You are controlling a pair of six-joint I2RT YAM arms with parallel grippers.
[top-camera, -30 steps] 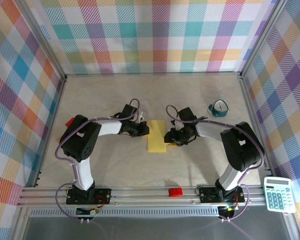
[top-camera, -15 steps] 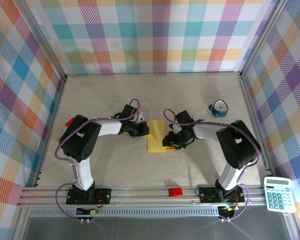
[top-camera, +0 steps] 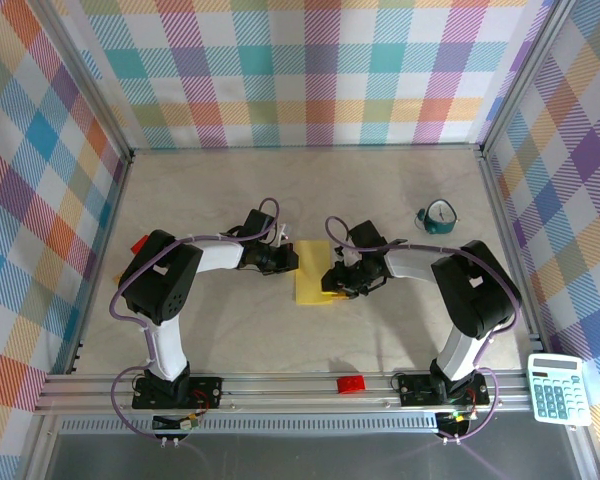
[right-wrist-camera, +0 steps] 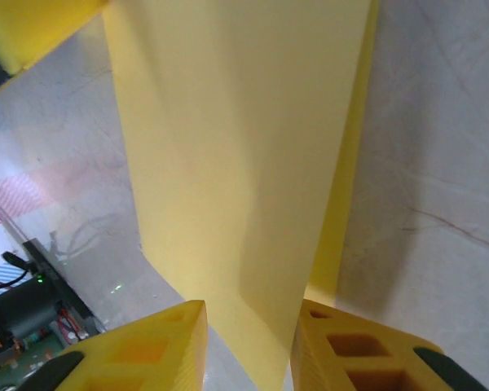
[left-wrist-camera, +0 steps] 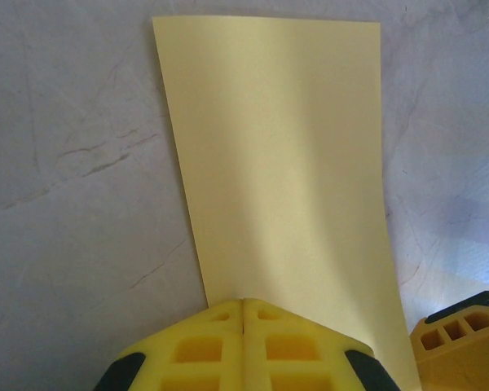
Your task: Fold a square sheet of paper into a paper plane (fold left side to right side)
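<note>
**Carefully now: a half-folded sheet between two grippers**

Nearest the arm bases, a red brick lies by the front rail and takes no part in this. Further in, at mid-table, the square sheet of paper lies as a narrow upright rectangle, which suggests the left half is already over the right.

The left gripper is clenched, its fingers pressed together with nothing between them. Its tip rests at the sheet's left edge, seemingly pinning the fold. The right gripper stands at the opposite edge with jaws partly apart. In its wrist view the top flap runs through the gap, and a sliver of the lower layer shows beside it. I judge nothing is clamped there.

The risks lie in those offset edges:
- If the crease is pressed now, the misalignment is set and the plane comes out lopsided.
- If the left tip lifts early, the flap could spring open.
- A dragging finger could slide the sheet.

Farthest off, a teal round object sits well apart.
</note>
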